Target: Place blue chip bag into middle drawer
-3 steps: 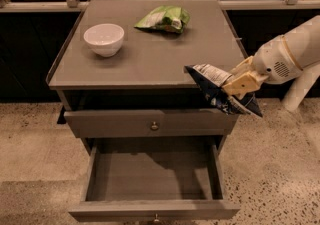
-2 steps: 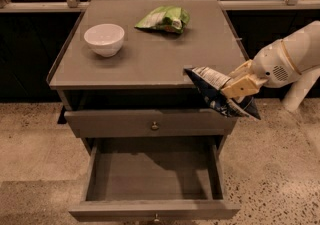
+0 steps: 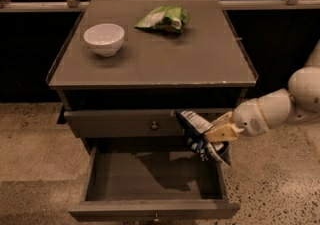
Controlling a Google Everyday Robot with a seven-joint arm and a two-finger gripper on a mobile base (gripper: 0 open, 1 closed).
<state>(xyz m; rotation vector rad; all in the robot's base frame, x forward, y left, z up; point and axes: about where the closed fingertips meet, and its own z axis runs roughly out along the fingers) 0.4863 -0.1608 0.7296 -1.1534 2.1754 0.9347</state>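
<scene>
The worktop (image 3: 200, 64) lies above and left of the claw (image 3: 222, 130) and plays no further part. The drawer (image 3: 130, 184) is pulled open below and left of the claw. The bag (image 3: 197, 134) is gripped in the closed claw and hung over the drawer's right rear corner. Grasp and carry are judged done; lowering and release are left.

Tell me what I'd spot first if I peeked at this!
A white robot arm reaches in from the right, its gripper pinching the blue chip bag over the right side of the open middle drawer. On the cabinet top sit a white bowl and a green snack bag.
</scene>
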